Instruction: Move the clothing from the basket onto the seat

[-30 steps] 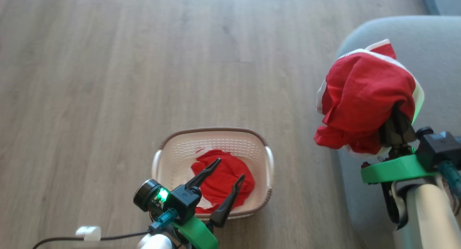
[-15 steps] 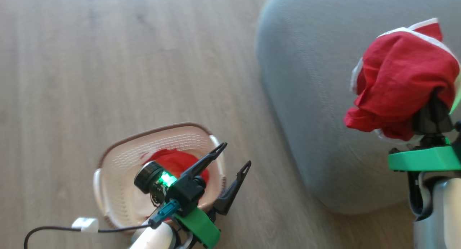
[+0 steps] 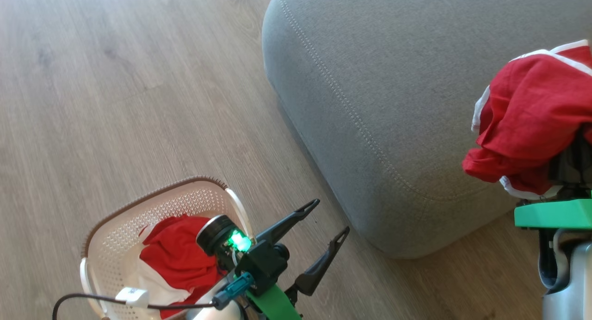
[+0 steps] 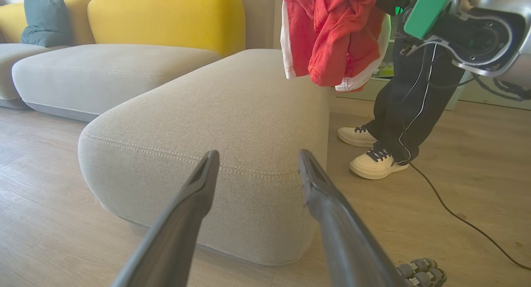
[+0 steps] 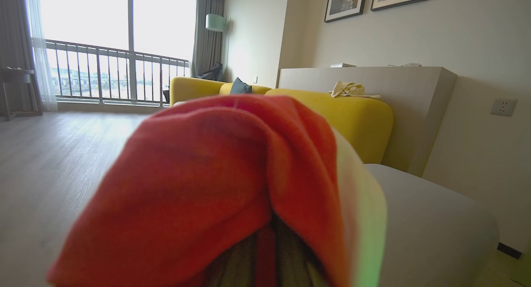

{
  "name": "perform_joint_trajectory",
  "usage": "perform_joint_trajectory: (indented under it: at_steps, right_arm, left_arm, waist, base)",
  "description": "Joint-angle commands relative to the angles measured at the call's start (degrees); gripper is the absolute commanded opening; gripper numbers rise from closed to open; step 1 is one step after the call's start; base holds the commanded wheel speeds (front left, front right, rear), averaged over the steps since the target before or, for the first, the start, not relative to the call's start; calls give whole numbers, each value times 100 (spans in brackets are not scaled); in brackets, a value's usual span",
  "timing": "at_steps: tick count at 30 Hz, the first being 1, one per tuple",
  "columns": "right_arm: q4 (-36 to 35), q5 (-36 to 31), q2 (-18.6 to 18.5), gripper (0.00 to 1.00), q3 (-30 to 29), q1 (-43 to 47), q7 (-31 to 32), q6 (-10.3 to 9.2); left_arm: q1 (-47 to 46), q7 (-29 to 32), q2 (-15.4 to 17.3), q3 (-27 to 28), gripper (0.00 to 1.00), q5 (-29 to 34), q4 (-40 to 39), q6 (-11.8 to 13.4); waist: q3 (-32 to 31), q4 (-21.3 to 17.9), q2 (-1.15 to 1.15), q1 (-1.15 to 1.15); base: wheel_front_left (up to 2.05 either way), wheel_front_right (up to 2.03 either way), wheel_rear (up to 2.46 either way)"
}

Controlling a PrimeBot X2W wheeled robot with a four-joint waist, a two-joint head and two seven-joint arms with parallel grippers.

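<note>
One piece of red clothing with white trim [image 3: 532,130] hangs bunched over my right gripper [image 3: 568,165], which is shut on it, above the right part of the grey seat [image 3: 393,79]. In the right wrist view the garment [image 5: 215,175] drapes over the fingers and hides them. A second red garment [image 3: 178,260] lies in the cream basket [image 3: 115,218] on the floor at lower left. My left gripper [image 3: 331,216] stands open and holds nothing, over the floor between basket and seat. The left wrist view has its fingertips [image 4: 257,154] pointing at the seat's rounded end [image 4: 207,108], with the held garment [image 4: 332,34] above.
A person's dark trouser legs and pale shoes [image 4: 373,162] stand beside the seat's far side, with a thin cable [image 4: 456,216] trailing over the wooden floor. Yellow sofa sections [image 4: 166,17] and a low wall [image 5: 373,79] lie behind the seat.
The head view has swung toward the seat, which now takes up the upper right. My left gripper has come off the basket toward the seat. The right gripper still holds the garment.
</note>
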Motion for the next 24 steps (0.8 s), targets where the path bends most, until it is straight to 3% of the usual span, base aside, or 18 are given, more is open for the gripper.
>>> perform_joint_trajectory:
  at_steps: [1,14,24]
  right_arm:
    - [-193,16,-30,0,137,-121,-21,40]
    - [-340,-403,-30,0,-179,-414,-21,40]
    - [-246,-378,-30,0,-955,-1767,-21,40]
  left_arm:
    - [-56,-29,-23,156,100,34,-174,-4]
    - [-203,-29,108,230,100,78,-283,-4]
    - [-534,-29,822,52,100,107,-576,-4]
  waist:
    - [-29,-39,0,0]
    - [299,165,0,0]
    - [1345,287,0,0]
  base:
    - [0,0,0]
    - [0,0,0]
    - [0,0,0]
